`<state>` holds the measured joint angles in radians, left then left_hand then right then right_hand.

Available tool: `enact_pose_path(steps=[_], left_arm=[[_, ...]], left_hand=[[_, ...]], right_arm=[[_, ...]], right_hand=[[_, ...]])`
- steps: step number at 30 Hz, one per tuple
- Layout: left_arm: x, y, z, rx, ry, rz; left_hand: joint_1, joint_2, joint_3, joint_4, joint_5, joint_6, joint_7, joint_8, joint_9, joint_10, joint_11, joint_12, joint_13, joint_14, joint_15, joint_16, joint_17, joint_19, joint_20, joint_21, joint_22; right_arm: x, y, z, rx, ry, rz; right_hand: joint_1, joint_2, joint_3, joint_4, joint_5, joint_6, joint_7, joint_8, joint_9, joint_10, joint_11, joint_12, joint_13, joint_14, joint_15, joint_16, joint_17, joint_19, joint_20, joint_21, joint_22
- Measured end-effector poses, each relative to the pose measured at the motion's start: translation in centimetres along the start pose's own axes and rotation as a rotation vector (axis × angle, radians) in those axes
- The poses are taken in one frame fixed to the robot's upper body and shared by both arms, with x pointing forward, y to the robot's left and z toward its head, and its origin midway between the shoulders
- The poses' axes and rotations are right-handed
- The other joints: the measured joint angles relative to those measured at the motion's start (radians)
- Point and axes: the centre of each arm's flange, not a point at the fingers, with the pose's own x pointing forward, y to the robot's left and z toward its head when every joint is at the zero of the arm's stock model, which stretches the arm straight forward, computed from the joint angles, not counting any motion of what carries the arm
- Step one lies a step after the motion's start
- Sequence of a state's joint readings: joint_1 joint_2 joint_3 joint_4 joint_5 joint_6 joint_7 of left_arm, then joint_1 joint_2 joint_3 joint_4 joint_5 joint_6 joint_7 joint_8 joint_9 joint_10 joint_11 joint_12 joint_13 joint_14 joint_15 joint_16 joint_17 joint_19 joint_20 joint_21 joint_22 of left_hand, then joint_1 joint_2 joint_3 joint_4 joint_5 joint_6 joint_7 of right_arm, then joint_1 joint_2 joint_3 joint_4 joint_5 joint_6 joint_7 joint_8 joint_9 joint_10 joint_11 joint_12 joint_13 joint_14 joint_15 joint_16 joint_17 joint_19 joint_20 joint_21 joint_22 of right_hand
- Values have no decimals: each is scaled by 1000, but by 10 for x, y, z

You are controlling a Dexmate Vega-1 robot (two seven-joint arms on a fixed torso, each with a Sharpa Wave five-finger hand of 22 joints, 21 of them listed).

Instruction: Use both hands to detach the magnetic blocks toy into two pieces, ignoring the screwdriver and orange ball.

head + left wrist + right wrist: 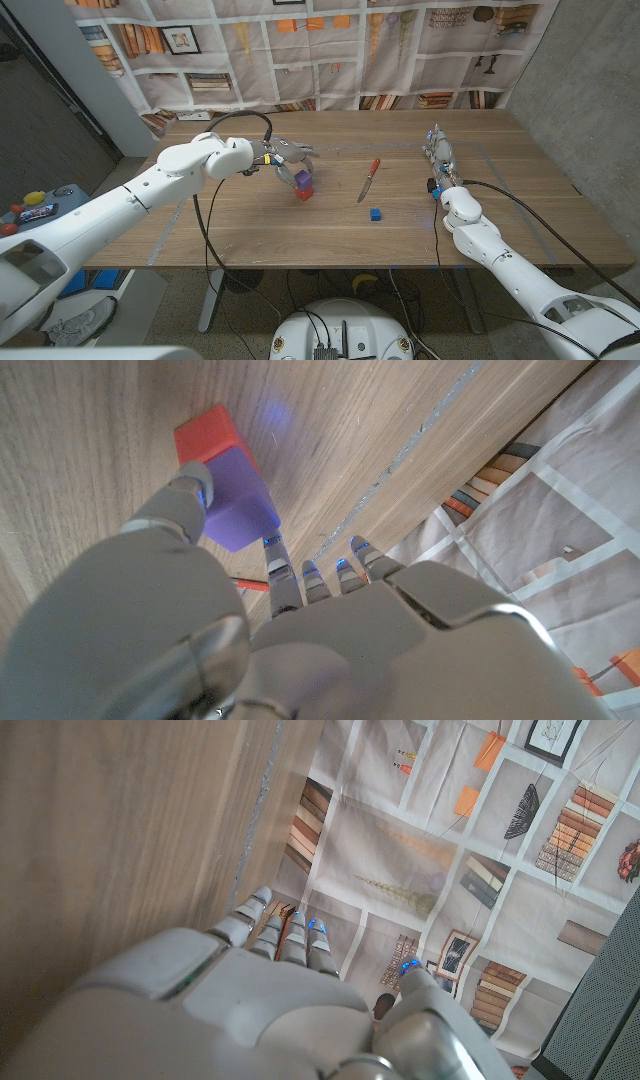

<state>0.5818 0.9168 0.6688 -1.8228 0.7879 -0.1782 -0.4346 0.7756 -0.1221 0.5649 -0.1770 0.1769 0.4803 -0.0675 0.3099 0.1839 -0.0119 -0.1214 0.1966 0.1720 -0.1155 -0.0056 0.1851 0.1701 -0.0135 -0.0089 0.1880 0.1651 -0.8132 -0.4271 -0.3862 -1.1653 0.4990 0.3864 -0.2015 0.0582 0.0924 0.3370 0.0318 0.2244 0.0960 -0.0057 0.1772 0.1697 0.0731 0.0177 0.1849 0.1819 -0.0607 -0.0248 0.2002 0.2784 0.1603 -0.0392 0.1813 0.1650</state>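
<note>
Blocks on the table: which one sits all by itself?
The small blue block, alone near the knife. The purple block and red block are stuck together under the left hand.

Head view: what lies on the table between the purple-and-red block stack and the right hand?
The red-handled knife and a small blue block lie between the stack and the right hand, seen in the head view.

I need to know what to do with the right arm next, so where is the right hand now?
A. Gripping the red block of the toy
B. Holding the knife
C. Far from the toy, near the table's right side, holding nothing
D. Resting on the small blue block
C. In the head view the right hand is near the table's right side, holding nothing, well apart from the purple and red toy, where the left hand is.
</note>
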Motion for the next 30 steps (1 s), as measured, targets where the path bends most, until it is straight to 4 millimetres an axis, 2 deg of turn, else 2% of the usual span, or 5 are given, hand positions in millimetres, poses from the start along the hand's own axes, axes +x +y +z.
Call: enact_pose_path(steps=[7,13,19,22,30], left_arm=[[1,0,1,3,-8,5],[1,1,2,6,-12,11],[1,2,2,11,-12,22],[1,2,2,12,-12,25],[2,3,2,15,-11,35]], left_hand=[[9,1,-6,6,0,59,3,12,0,25,-10,8,0,25,-14,0,-3,24,-10,2,0],[9,2,-10,1,0,74,7,14,0,32,-14,8,0,30,-19,0,-3,34,-12,2,0],[21,5,-19,1,0,122,6,31,5,50,-10,8,0,44,-19,0,-3,52,-13,2,0],[25,2,-22,5,0,155,8,41,5,66,-13,8,0,55,-30,0,-3,58,-15,2,0],[42,8,-30,4,0,228,11,65,9,92,-21,8,0,80,-26,0,-3,82,-18,2,0]], right_arm=[[0,0,0,-1,2,-1],[0,0,-1,-1,3,-1],[0,1,-1,0,3,0],[0,1,-1,0,4,0],[1,1,-2,0,6,1]], right_hand=[[0,0,0,0,0,0,0,0,0,0,0,0,0,0,0,0,0,0,0,0,0],[0,0,0,0,0,0,0,0,0,0,0,0,0,0,0,0,0,0,0,0,0],[0,0,4,1,0,0,0,0,0,0,0,0,0,0,0,0,0,0,0,0,0],[0,0,4,1,0,0,0,4,0,-6,-6,0,0,0,0,0,0,0,0,0,0],[0,0,4,1,0,4,-4,4,0,-6,-6,0,0,0,0,0,0,0,0,0,0]])
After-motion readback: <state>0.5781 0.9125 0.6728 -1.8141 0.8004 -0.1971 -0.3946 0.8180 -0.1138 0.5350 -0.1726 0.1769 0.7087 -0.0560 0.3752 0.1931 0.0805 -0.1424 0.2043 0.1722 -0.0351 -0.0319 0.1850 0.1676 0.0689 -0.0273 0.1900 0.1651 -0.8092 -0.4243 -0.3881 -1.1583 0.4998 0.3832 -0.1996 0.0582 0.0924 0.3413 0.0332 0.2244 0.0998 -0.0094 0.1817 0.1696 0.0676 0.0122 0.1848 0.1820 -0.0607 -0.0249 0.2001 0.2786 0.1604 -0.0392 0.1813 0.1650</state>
